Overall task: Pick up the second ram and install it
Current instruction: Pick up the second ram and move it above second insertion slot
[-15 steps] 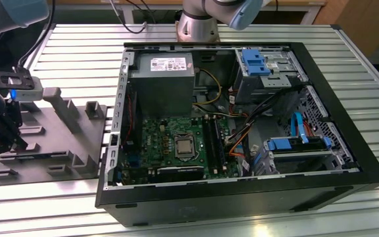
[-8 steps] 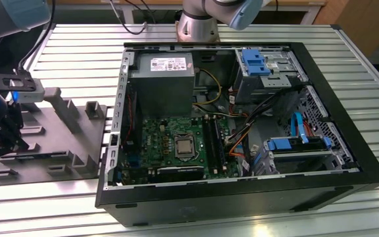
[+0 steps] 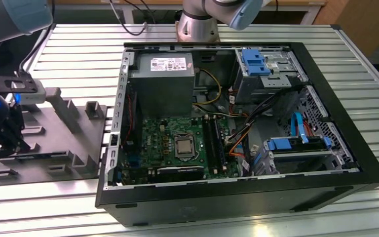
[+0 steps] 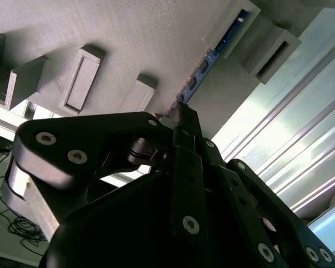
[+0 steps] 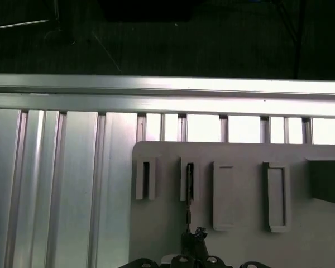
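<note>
The tool (image 4: pixel 181 114) sits nearest. Its black linkages crowd the second wrist view, and its fingertips are drawn in narrow near the middle of the second ram (image 4: pixel 200 72). It looks like a pinch on the stick's thin edge, taken near the middle rather than at one end.

Beneath is the ribbed metal counter (image 3: pixel 77 39), which carries the open computer case (image 3: pixel 242 197). Right beside the case, towards the exterior view's left, is the grey holder tray (image 3: pixel 57 143), where the tool is down. The stick stands on edge in the tray, its far part seated in a slotted block (image 5: pixel 183 178).

Even with a hold near the middle, I judge the stick could pivot, cock in the slot and bind against the block's walls, perhaps dragging the tray. The narrow edge gives the pads little to bite on, so it could also slip. A tilted stick would meet the memory slots (image 3: pixel 214 143) askew.

The ram is long, flat, narrow and dark, with small bluish parts along its face. Edge-on it shows as a fine line.
</note>
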You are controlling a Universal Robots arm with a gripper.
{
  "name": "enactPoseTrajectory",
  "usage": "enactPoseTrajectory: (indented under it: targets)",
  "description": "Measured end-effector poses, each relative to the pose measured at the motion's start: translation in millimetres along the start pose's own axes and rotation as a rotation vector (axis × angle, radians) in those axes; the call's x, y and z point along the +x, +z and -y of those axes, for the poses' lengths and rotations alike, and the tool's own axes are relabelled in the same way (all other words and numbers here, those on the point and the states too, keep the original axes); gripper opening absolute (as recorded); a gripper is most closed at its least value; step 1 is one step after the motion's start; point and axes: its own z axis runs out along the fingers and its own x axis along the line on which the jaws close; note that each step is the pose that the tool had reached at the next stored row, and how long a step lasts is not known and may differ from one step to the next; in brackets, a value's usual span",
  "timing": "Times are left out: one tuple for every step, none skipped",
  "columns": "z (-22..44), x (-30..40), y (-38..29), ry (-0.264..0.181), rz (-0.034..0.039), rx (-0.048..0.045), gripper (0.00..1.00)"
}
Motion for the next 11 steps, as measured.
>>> enactPoseTrajectory:
  targets:
    - [0.0, 0.2, 0.4, -0.001, -0.0001, 0.0001, 0.11]
    - [0.1, 0.5, 0.8, -0.001, -0.0001, 0.0001, 0.11]
    - [0.1, 0.7, 1.2, -0.002, -0.0001, 0.0001, 0.11]
    - [0.1, 0.9, 1.9, -0.002, -0.0001, 0.0002, 0.11]
    - [0.1, 1.1, 2.9, -0.003, -0.0002, 0.0002, 0.11]
    - [0.2, 1.4, 3.8, -0.003, -0.0004, 0.0001, 0.11]
    - [0.2, 1.5, 4.6, -0.003, -0.0005, 0.0001, 0.11]
    - [0.2, 1.7, 5.1, -0.004, -0.0007, -0.0001, 0.11]
    - [0.3, 1.8, 5.6, -0.004, -0.0007, 0.0000, 0.11]
    - [0.3, 1.8, 5.6, -0.004, -0.0008, 0.0000, 0.11]
    - [0.3, 1.8, 5.6, -0.004, -0.0009, -0.0001, 0.11]
